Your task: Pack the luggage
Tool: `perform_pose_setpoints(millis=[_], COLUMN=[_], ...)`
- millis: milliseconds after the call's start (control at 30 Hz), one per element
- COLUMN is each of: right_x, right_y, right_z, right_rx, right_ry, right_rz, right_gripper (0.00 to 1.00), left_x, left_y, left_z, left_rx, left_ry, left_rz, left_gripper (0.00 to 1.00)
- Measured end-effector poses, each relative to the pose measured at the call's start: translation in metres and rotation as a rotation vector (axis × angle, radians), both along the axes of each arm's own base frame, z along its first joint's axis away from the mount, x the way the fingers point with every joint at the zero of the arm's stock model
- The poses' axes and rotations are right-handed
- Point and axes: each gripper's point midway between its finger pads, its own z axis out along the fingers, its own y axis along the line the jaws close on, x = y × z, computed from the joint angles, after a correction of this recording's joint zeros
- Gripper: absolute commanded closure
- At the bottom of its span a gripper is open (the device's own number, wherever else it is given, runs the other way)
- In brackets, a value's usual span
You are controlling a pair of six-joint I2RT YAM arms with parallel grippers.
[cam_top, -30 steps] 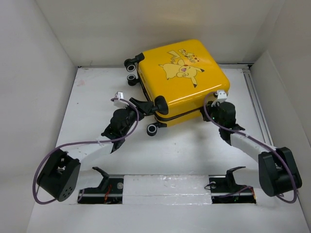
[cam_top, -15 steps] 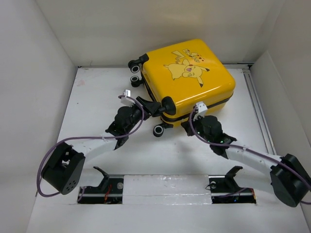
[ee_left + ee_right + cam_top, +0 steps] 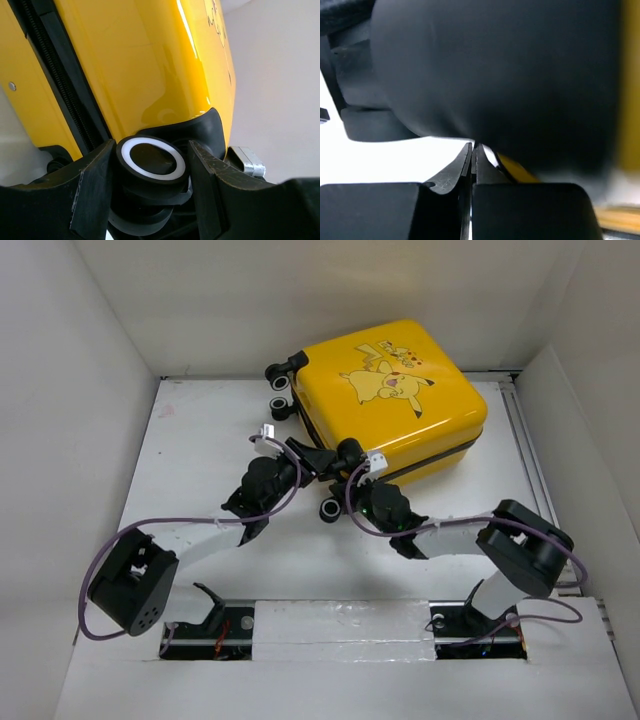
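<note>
suitcase: yellow hard-shell suitcase [image 3: 395,405] lies flat at the back of the table [image 3: 200,440], cartoon side up. The far side is near the back wall and it is turned at an angle to the table edges.
lid: closed. A black zipper band runs round the side, and the left wrist view shows it unbroken.
left gripper: my left gripper [image 3: 335,455] is at the near-left corner of the suitcase. The jaws are about half open and closed on the corner wheel [image 3: 151,161].
grip detail: there is one finger on each side of that wheel, both against its sides. The white ring on the wheel faces my wrist camera, with the black wheel housing right behind it.
right gripper: my right gripper [image 3: 362,483] has its jaws fully shut, tips pressed together, and holds nothing [image 3: 472,152].
right position: it is low at the same corner, just beside my left jaws. The tips point at a big dark blurred shape; I can't tell whether that is a wheel or the housing. A yellow sliver of shell shows to the right of it.
other wheels: one wheel [image 3: 330,510] is on the table just below that corner, and a pair [image 3: 277,390] is at the back-left corner.
</note>
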Motion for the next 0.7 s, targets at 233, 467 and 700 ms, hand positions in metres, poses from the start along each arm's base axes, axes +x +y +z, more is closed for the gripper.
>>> perform_pose_setpoints(millis=[233, 467, 700], right_x=[-0.018, -0.031, -0.033], right_y=[-0.02, -0.037, -0.037], right_z=[0.002, 0.007, 0.006], right_rx=[0.094, 0.11, 0.1], right_ry=[0.019, 0.041, 0.049], right_rz=[-0.055, -0.068, -0.061], right_gripper=[1.0, 1.0, 1.0], left_x=[-0.001, 0.061, 0.162], left_y=[0.0, 0.101, 0.205], left_z=[0.024, 0.116, 0.078], left_rx=[0.084, 0.036, -0.001], left_ry=[-0.063, -0.221, -0.073], left_rz=[0.017, 0.328, 0.517], left_gripper=[0.0, 0.0, 0.0])
